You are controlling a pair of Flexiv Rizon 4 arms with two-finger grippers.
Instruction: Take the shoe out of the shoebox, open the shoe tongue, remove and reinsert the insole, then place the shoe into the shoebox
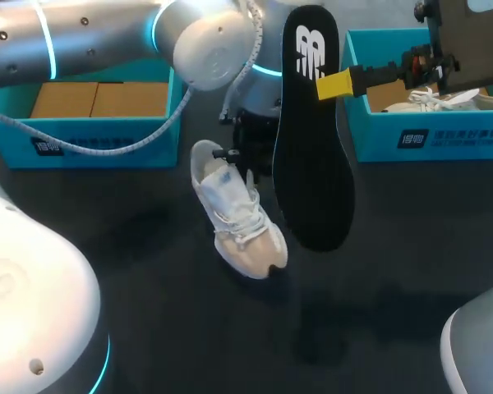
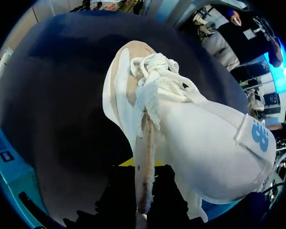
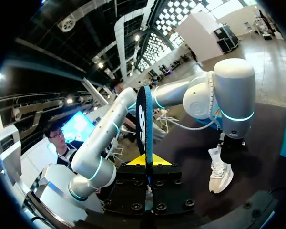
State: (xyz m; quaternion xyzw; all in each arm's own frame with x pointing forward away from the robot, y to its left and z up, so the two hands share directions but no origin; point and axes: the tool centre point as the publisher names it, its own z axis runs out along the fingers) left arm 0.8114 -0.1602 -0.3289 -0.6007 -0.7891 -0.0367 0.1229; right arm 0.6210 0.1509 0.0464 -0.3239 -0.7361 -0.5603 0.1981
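A white and beige shoe [image 1: 240, 215] rests on the dark table, toe toward the front. My left gripper [image 1: 232, 150] is at its heel end, shut on the collar edge [image 2: 144, 157]; in the left wrist view the shoe [image 2: 205, 143] lies just ahead of the fingers. My right gripper [image 1: 335, 84] is shut on a black insole [image 1: 311, 139], which hangs upright in the air to the right of the shoe. In the right wrist view the insole [image 3: 145, 124] stands edge-on between the fingers of the right gripper [image 3: 148, 163], with the shoe [image 3: 220, 172] beyond.
A teal box [image 1: 99, 148] with cardboard inside stands at the back left. At the back right, another teal box [image 1: 431, 135] holds a second white shoe [image 1: 444, 100]. My left arm [image 1: 107, 37] spans the back of the table.
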